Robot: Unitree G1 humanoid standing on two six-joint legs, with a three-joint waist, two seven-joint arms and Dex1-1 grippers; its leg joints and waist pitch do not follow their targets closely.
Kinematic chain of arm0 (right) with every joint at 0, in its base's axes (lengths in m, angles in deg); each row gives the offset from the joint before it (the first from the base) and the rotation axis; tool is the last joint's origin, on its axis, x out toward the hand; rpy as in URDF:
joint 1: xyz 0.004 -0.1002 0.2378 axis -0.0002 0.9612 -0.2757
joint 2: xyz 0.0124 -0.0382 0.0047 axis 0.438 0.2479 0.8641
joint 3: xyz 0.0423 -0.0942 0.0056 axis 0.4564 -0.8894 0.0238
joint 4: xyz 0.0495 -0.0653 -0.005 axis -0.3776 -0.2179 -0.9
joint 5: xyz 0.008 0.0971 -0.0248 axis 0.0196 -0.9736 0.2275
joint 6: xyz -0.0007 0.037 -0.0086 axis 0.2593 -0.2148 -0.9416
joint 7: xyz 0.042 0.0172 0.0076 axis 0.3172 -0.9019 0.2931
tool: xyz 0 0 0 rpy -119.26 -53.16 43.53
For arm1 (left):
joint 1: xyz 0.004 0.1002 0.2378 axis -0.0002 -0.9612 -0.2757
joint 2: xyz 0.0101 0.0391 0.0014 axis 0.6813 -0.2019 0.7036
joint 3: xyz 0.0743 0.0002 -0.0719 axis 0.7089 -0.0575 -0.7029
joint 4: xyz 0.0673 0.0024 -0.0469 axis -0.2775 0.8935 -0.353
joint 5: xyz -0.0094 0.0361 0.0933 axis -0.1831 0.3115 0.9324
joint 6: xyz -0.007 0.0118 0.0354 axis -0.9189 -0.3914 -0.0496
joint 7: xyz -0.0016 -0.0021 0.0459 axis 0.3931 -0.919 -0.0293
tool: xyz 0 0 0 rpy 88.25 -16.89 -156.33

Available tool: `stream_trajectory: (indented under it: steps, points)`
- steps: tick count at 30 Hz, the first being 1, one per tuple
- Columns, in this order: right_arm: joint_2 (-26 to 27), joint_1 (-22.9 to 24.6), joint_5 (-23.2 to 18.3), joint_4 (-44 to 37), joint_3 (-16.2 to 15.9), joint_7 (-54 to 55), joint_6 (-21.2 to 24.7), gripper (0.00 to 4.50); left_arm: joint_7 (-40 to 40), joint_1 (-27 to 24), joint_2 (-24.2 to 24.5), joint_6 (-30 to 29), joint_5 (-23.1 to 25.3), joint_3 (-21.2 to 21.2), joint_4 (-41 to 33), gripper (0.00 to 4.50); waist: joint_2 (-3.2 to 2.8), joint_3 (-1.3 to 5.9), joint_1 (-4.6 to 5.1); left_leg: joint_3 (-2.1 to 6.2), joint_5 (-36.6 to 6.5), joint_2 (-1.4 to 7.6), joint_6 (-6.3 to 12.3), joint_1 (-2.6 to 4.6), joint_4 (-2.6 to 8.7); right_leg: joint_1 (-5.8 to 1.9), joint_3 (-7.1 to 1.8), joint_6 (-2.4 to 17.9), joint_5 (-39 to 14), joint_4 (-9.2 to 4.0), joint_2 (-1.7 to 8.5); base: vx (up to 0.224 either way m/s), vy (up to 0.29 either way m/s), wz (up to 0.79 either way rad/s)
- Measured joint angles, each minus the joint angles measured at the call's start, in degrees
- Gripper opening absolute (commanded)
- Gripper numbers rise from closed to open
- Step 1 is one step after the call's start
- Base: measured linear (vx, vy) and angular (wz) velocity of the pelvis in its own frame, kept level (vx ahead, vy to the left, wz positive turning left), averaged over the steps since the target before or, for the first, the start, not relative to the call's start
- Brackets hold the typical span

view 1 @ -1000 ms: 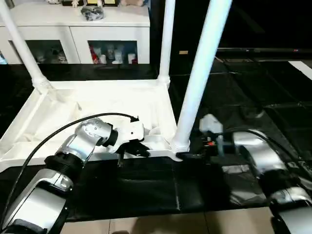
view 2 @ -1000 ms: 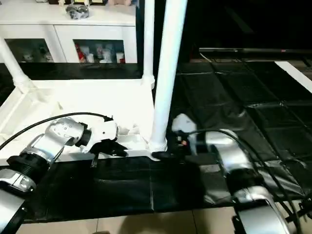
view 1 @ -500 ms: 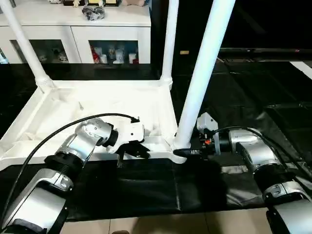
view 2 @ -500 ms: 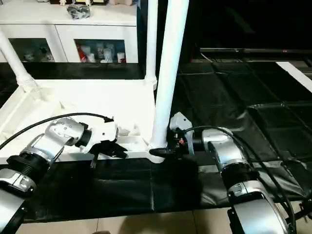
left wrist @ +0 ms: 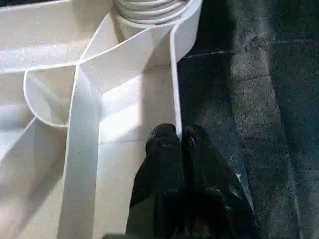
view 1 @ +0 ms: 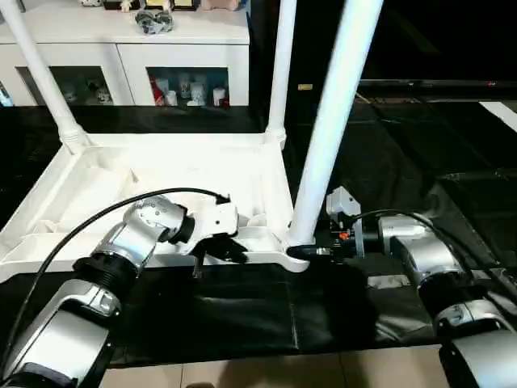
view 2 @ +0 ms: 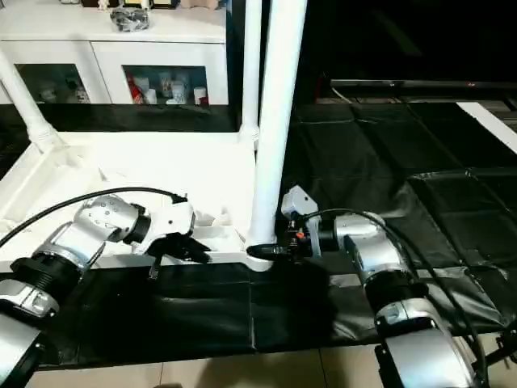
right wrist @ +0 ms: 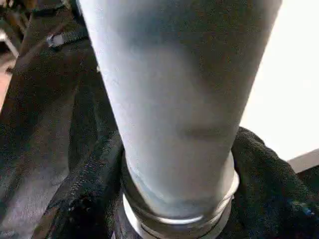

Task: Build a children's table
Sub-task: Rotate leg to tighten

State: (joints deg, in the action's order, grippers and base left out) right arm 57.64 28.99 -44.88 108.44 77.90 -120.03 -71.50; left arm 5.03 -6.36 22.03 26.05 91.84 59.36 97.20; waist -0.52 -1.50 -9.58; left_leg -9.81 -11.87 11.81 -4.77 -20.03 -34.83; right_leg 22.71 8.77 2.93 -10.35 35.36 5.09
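Three upright legs stand at the tabletop corners in the frame's upper half. The dark floor at right is open; the cabinet blocks the top left.

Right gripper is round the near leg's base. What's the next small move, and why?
Probably turn the near leg further into its corner socket with the right gripper. Its fingers wrap the base, while the left gripper pinches the tabletop's rim, bracing it.
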Motion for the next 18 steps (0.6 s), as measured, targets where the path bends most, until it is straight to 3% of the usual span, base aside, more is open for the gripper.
stream_trajectory:
  steps: [4,6,8,10,14,18]
  points:
    - [2.18,4.51,-1.09,-5.52,2.80,8.53,4.19,2.72,-4.14,0.09,-3.18,-8.98,-1.13,-2.57,0.31,0.00,-0.08,-0.01,0.06,-0.01,0.01,0.00,-0.02,0.26,0.00,-0.35,-0.01,-0.30,-0.07,-0.06,0.01,0.000,0.000,0.00]
    - [4.43,5.78,-0.84,-6.90,4.71,16.11,5.75,2.72,-8.08,0.15,-5.23,-14.57,-1.40,-4.04,0.27,0.00,-0.11,-0.03,0.70,-0.02,0.04,-0.02,-0.07,1.02,0.02,-0.76,0.00,-0.34,-0.07,-0.16,0.02,0.000,0.000,0.00]
    - [7.10,5.75,-0.68,-6.53,6.70,23.44,6.51,2.72,-11.36,0.35,-6.89,-18.39,-1.56,-4.94,-0.03,0.00,-0.12,-0.04,1.66,-0.01,0.03,-0.04,-0.06,1.23,0.07,-0.96,0.06,-0.38,-0.09,-0.38,0.02,0.000,0.000,0.00]
    - [9.67,4.80,-0.73,-4.90,8.87,29.31,6.65,2.72,-14.42,0.53,-8.46,-21.12,-1.57,-5.78,-0.36,0.00,-0.16,-0.06,2.54,-0.01,0.03,-0.07,-0.06,1.08,0.12,-0.94,0.09,-0.39,-0.09,-0.51,0.03,0.000,0.000,0.00]
    - [14.74,-1.55,-0.82,2.38,12.05,43.49,7.43,2.72,-22.65,0.42,-11.26,-24.72,0.31,-6.37,-2.70,0.00,-0.23,-0.11,4.61,0.13,0.04,-0.07,-0.06,1.06,0.16,-0.85,0.30,-0.38,-0.09,-0.66,0.05,0.000,0.000,0.00]
    - [16.24,-3.16,-0.61,3.43,12.36,48.78,7.78,2.72,-24.91,0.16,-12.12,-26.53,1.39,-6.24,-4.59,0.00,-0.24,-0.12,4.81,0.13,0.04,-0.08,-0.06,1.02,0.31,-0.85,0.29,-0.38,-0.07,-0.66,0.05,0.000,0.000,0.00]
